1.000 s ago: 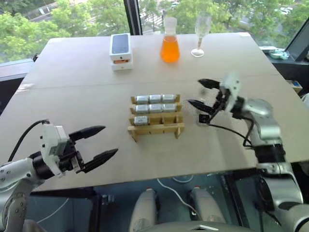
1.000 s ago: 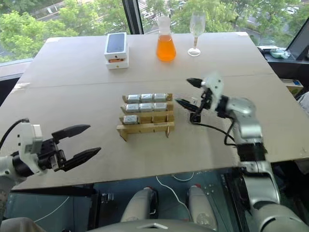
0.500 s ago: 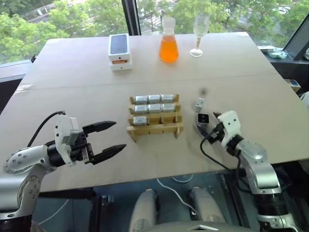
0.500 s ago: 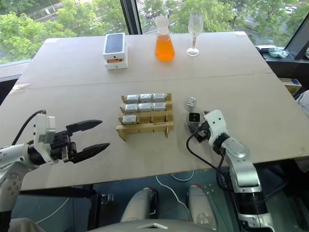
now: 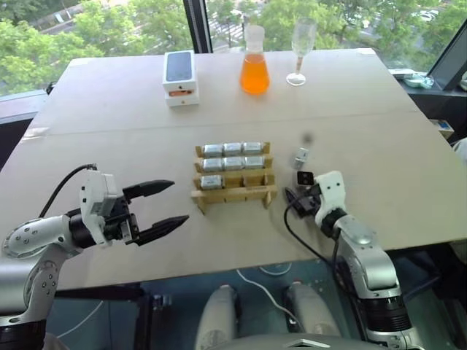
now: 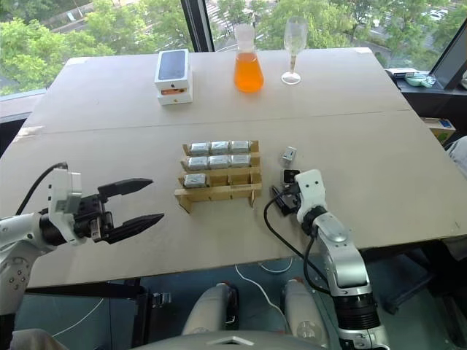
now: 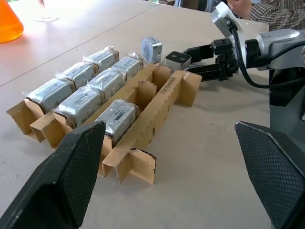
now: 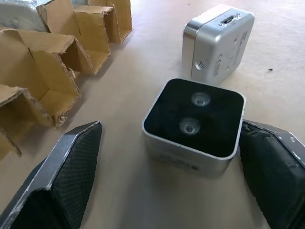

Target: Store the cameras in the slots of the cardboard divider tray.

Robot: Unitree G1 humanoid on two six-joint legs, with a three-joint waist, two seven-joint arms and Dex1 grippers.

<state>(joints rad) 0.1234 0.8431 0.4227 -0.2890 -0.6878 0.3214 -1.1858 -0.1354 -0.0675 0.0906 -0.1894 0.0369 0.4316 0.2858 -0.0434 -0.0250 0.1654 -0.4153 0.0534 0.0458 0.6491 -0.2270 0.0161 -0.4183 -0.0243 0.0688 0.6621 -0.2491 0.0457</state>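
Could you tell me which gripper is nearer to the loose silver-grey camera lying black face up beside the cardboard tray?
Right. The right gripper is open around the silver-grey camera with the black face up. The left gripper hovers open to the left of the tan cardboard divider tray.

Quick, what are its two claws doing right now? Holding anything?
Left gripper: open, holding nothing.
Right gripper: open, fingers on either side of a loose camera, not yet gripping it.

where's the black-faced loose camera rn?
On the table, right of the cardboard divider tray, black face up between the open right gripper's fingers; a second loose camera sits just beyond.
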